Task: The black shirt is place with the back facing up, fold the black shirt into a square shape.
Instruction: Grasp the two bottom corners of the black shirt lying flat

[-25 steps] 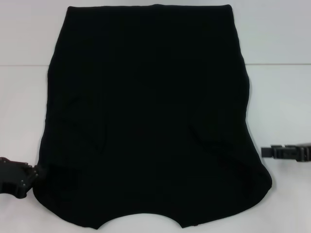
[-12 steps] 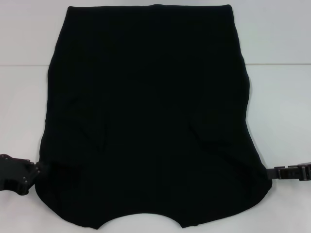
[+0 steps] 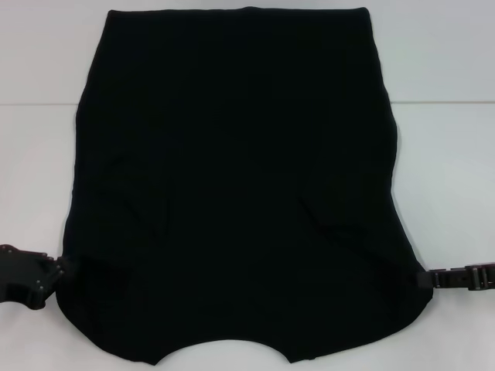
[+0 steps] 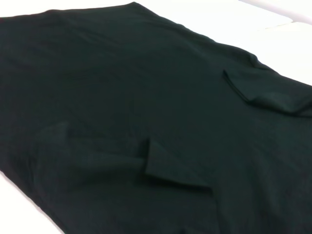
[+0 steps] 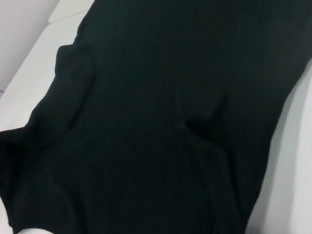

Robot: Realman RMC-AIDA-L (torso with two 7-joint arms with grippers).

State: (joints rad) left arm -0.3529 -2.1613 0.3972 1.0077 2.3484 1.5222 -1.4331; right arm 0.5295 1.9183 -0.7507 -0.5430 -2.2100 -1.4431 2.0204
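The black shirt (image 3: 232, 178) lies flat on the white table (image 3: 445, 162), neck cut-out at the near edge and hem at the far edge. No lettering shows on the upper face. Both sleeves are folded inward onto the body; the left wrist view shows them as flaps, the nearer sleeve (image 4: 170, 165) and the farther sleeve (image 4: 265, 92). My left gripper (image 3: 56, 275) sits low at the shirt's near-left corner, touching its edge. My right gripper (image 3: 424, 279) reaches in from the right and meets the near-right corner. The shirt (image 5: 156, 122) fills the right wrist view.
A seam in the table surface (image 3: 448, 102) runs across behind the shirt's middle. Bare white table (image 3: 35, 170) flanks the shirt on both sides. Nothing else lies on it.
My right gripper has come down and inward from the right, from clear of the cloth to its near-right corner. The left gripper has edged slightly toward the shirt. The shirt lies as before.
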